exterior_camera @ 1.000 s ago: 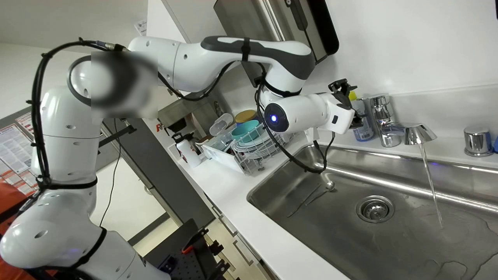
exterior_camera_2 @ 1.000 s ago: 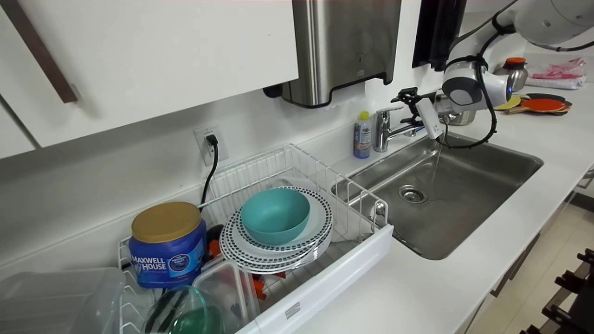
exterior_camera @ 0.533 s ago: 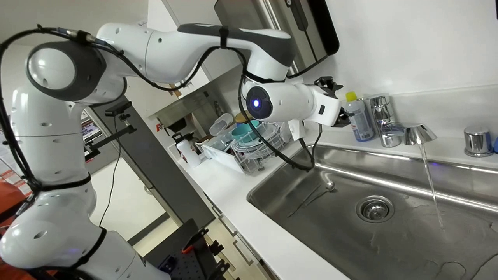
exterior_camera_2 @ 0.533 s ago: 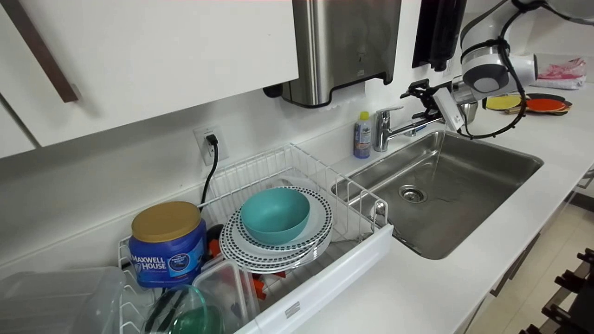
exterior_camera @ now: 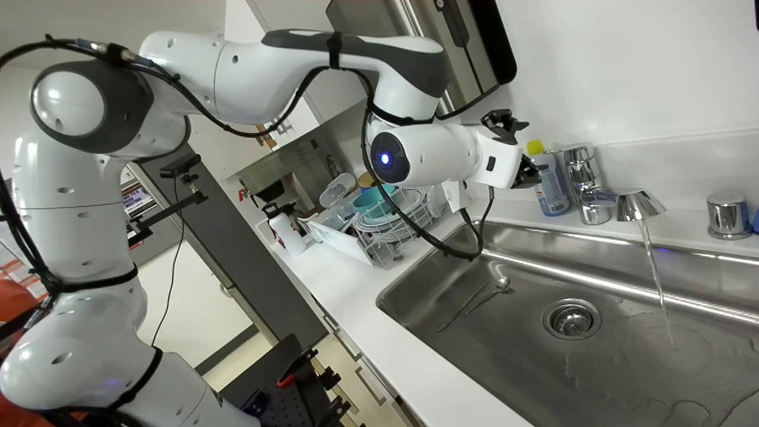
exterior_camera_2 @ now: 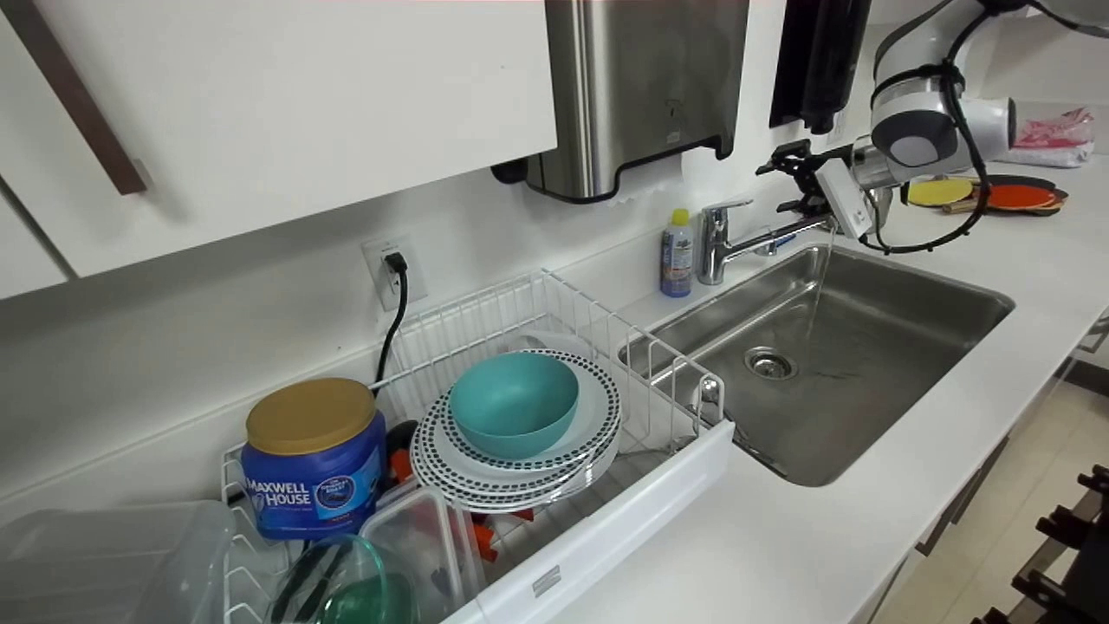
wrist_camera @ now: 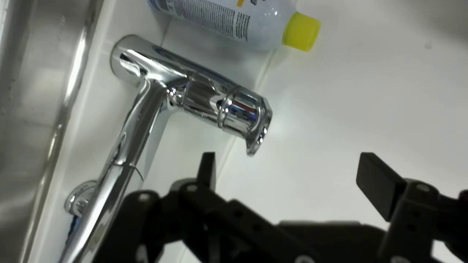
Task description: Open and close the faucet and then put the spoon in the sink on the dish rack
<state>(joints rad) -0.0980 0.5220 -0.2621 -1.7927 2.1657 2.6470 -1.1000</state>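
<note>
Wrist view: near faucet point(wrist_camera: 157, 86), with empty jaws spread wide.
Likely for straddling its handle point(wrist_camera: 252, 117), stopping water point(exterior_camera: 651, 258) visible in both exterior views.

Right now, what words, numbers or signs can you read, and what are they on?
"MAXWELL HOUSE" on the blue tub, in an exterior view.
Its round badge: too small to read.
Yellow-capped bottle: fine print in the wrist view too blurred.
Small tag on the dish rack: too small.
Mark on the steel dispenser: too small.
Papers at an exterior view's left edge: too small.
Numbers: none readable.
</note>
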